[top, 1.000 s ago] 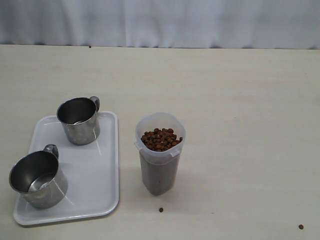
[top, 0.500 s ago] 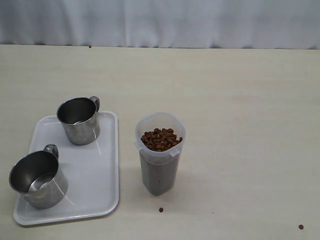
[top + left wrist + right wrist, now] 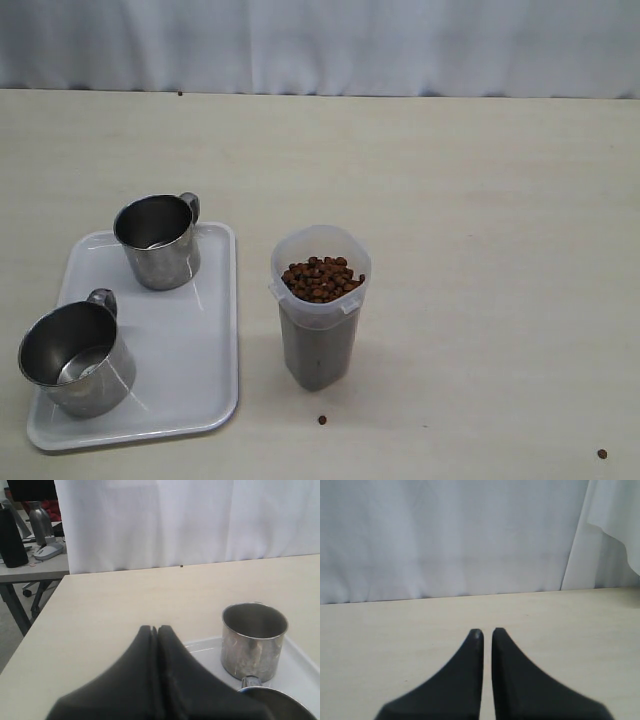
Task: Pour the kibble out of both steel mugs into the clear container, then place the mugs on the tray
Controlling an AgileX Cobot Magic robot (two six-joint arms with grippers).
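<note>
On tray (image 3: 200, 350), steel mugs (image 3: 160, 258) upright, container (image 3: 318, 345) upright, left tool (image 3: 156, 630) closed, right tool (image 3: 486, 632) closed

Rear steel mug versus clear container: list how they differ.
The rear steel mug is shiny metal, the clear container translucent plastic. The mug looks empty; the container is nearly full of kibble. The mug stands on the tray, the container on the table. Both stand upright.
</note>
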